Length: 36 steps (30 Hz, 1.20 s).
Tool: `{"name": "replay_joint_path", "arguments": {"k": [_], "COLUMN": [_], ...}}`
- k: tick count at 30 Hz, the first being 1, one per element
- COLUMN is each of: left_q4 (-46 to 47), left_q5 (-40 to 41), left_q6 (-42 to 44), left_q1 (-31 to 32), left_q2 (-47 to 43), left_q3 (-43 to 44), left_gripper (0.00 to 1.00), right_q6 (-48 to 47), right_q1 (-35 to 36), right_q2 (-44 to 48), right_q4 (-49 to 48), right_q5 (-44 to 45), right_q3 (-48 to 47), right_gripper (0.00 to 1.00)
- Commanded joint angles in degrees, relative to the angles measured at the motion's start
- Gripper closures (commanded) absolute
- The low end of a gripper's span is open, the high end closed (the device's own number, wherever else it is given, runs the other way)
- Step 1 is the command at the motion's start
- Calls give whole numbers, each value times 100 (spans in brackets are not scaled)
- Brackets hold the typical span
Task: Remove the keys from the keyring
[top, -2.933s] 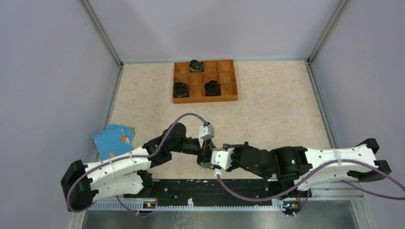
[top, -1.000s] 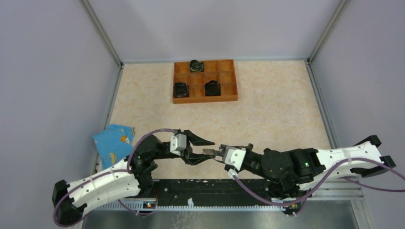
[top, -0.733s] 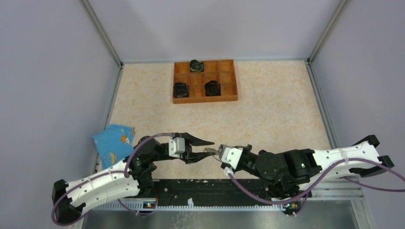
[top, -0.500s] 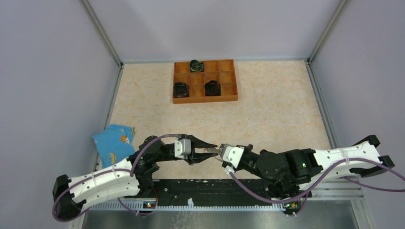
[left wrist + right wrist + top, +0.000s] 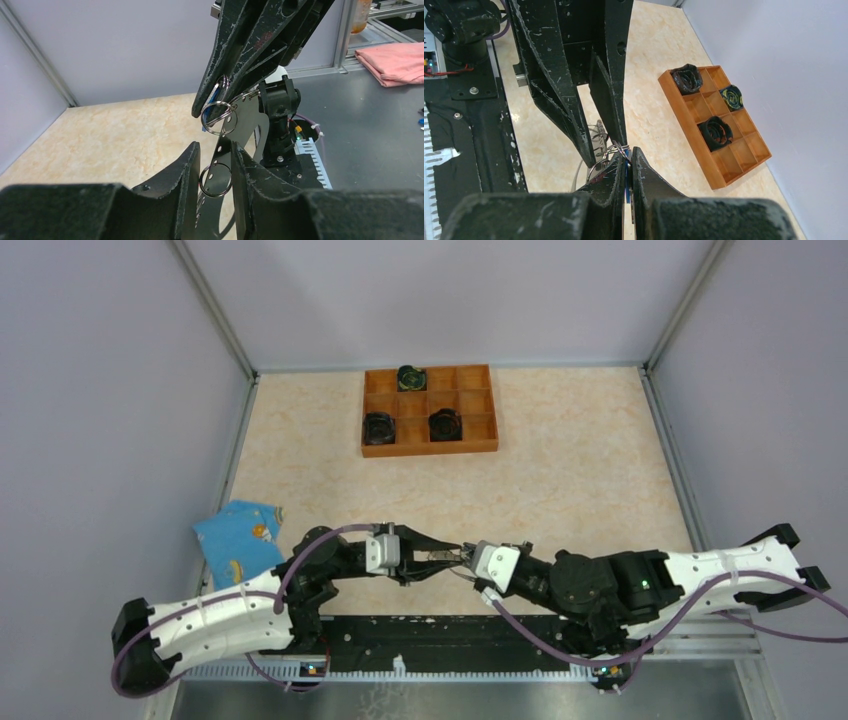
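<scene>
The keyring [image 5: 246, 119], a dark-grey metal loop with small holes, hangs between my two grippers above the table's near edge, with thin split rings [image 5: 215, 179] on it. My left gripper [image 5: 215, 148] has its fingers [image 5: 186, 170] closing on the loop and one split ring. My right gripper [image 5: 628, 152] is shut on the key's blue head [image 5: 627, 176], which shows only as a thin sliver between its fingers. In the top view the left gripper [image 5: 440, 548] and right gripper [image 5: 466, 556] meet tip to tip, with the keyring [image 5: 432, 561] between them.
An orange compartment tray [image 5: 481, 446] at the back holds three round black objects [image 5: 378, 427]. A light-blue packet [image 5: 238, 532] lies at the left wall. A black rail [image 5: 430, 635] runs along the near edge. Grey walls stand on three sides.
My left gripper rose, and its jaws opened from shut and are now closing on the keyring. The right gripper stayed shut and shifted only slightly.
</scene>
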<state>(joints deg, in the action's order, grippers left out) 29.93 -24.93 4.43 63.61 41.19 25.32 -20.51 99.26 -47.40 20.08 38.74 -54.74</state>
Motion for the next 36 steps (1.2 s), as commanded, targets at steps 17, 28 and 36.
{"name": "replay_joint_path", "arguments": {"k": [17,28,36], "left_q4": [557,-1799,-2920], "left_q5": [-410,1225,1617], "left_q6": [-596,-1501,-1995], "left_q1": [37,28,-111], "left_q2": [503,1031,906], "left_q3": [-57,987,1375], "left_gripper": [98,100,100], "right_q6": [-112,-544,-980], "right_q1": [10,11,-17], "right_q2": [24,-703,-816], "right_q4": [-369,523,581], "right_q5": [138,1578,1785], "right_q3": [115,-89,-130], "right_gripper": [100,100,100]}}
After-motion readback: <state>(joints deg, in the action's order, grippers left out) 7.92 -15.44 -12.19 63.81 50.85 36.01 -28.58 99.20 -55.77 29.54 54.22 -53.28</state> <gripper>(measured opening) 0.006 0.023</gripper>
